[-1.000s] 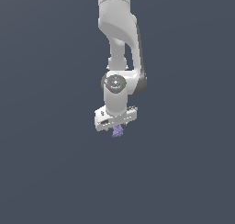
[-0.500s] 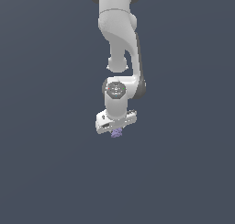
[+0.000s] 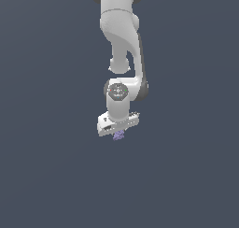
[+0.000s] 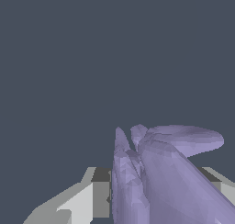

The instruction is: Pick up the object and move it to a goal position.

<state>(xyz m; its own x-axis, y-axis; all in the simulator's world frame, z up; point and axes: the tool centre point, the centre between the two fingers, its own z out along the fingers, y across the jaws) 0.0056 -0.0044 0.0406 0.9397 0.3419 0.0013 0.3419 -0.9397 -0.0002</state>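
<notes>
- From the exterior view, the white arm (image 3: 122, 40) hangs straight down against a plain grey-blue backdrop, and the end effector (image 3: 119, 134) at its tip has the object (image 3: 118, 136), a small pale purple lumpy thing, poking out just beneath it
- The object sits right under the hand's flat body, touching it; no worktop line or goal marker shows in this view, so I cannot say whether the object is lifted or how far the goal lies
- From the wrist view, the object (image 4: 156, 177) fills the near field, its spiky lobes jutting out between the pale finger (image 4: 82, 202) on one side and a sliver of another at the far edge
- The fingers look pressed in on the object, pinching it, though the contact itself is hidden behind the purple lobes
- My judgement: the carry is the step in hand, and it wants slow, even travel, since so irregular a shape offers poor contact faces and could twist or slip out
- Best to keep the wrist level and the squeeze firm until the goal is reached
</notes>
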